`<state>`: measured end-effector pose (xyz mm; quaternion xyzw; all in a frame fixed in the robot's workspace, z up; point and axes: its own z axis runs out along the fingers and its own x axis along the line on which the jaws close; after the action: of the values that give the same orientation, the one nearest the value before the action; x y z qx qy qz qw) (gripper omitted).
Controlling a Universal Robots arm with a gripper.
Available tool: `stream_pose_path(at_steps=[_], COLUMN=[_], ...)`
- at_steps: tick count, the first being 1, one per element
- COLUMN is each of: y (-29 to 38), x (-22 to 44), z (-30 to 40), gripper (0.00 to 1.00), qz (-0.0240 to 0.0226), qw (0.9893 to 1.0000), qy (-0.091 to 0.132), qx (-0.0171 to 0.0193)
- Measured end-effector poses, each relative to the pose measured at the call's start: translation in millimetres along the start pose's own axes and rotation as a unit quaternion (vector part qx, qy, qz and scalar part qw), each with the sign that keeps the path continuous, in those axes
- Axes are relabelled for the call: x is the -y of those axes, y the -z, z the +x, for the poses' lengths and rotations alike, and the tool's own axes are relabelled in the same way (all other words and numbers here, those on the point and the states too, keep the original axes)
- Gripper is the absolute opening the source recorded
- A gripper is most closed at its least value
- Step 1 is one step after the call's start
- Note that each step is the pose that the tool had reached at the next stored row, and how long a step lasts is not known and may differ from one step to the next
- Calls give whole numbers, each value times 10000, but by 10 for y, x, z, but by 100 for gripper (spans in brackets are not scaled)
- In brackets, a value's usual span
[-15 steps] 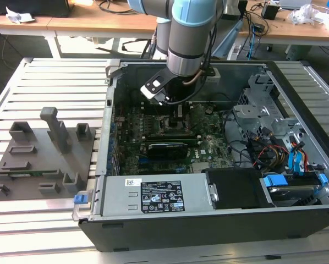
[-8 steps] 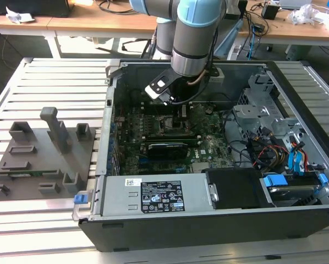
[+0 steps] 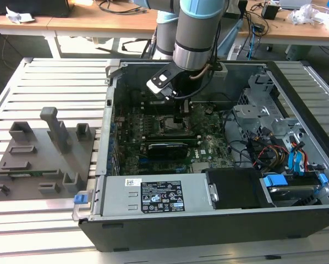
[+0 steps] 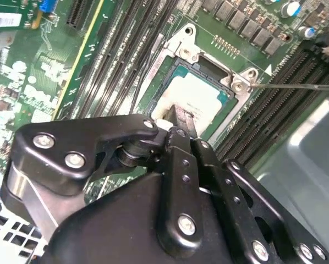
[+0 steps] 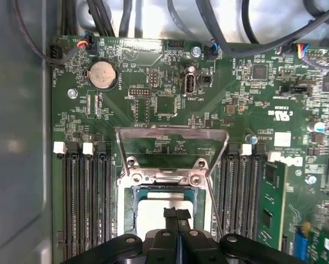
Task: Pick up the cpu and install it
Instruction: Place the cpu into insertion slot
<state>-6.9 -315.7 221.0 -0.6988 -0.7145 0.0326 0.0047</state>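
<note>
there is one cpu, one socket, one motherboard, one coin battery, one open case, one grey fixture, one slatted desk, one arm, one end effector.

I see the computer case lying open on the slatted table, with the fixture blocks on the table at the exterior view's left of it. Inside, the motherboard lies on the case floor. The power supply sits along the near wall and the drive cage at the exterior view's right. In both wrist views the cpu lies in the socket, between two banks of memory slots. My gripper hangs directly over the cpu, either just above it or touching; I cannot tell which.
</note>
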Motion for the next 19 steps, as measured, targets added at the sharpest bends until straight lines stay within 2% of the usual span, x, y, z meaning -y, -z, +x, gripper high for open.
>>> stream_pose_path(at_steps=[2, 4, 6, 9, 17, 19], y=[62, 185, 257, 318, 541, 574], x=[2, 6, 10, 12, 24, 25], z=[-3, -7, -10, -13, -22, -23], gripper=[11, 11, 11, 11, 11, 11], qz=[0, 0, 0, 0, 0, 0], qw=[10000, 10000, 10000, 10000, 10000, 10000], qy=[-1, 0, 0, 0, 0, 0], qx=[2, 3, 4, 4, 4, 4])
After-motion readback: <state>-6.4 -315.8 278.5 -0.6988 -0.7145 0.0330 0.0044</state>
